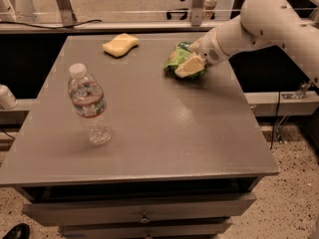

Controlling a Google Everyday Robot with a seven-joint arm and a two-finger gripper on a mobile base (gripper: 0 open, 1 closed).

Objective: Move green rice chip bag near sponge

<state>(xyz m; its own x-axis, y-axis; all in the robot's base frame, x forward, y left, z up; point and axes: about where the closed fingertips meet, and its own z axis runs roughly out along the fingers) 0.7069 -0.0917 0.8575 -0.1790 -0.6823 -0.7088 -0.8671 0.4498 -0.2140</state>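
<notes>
Roughly midway, the two-finger gripper (189,65) clasps the crinkly bright-green rice chip bag (175,59) low on the grey table (174,133), while the pale yellow soft sponge (120,44) lies apart beyond the bag, so that gap is not yet closed.

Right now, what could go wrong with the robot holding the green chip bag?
The tool, at the far right of the table, seems to grip the green rice chip bag by its right part only, so the crinkly bag could slip out before it reaches the sponge. The sponge lies close to the table's back edge; a bag carried too far might nudge it off.
</notes>
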